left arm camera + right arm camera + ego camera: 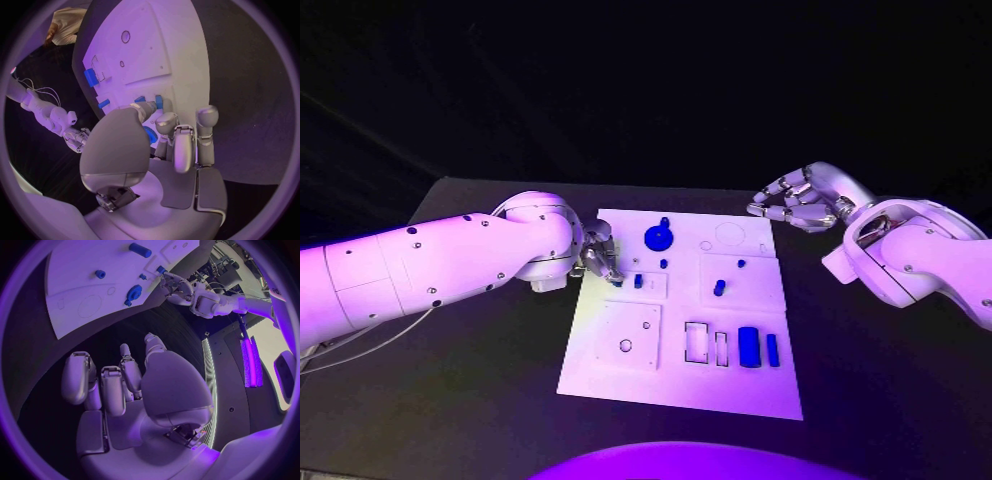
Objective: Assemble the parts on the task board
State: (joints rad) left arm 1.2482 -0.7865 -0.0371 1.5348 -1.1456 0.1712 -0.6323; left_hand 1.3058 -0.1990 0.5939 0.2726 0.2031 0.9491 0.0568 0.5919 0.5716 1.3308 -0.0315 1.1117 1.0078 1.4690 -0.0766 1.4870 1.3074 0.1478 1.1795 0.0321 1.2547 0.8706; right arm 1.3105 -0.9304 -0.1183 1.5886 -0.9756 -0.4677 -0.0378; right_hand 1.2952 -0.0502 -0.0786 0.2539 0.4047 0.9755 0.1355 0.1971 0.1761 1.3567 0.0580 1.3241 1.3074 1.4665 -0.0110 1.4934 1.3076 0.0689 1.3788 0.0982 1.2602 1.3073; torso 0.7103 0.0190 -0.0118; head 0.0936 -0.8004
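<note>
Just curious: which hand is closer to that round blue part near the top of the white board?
Left. The left hand is at the task board's edge beside the round blue part; the right hand hovers off the board's far corner.

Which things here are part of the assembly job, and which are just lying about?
Job:
- task board
- round blue part
- long blue part
- small blue parts
- left hand, fingers at the board's left edge
- right hand, off the board

Lying about:
- black table
</note>
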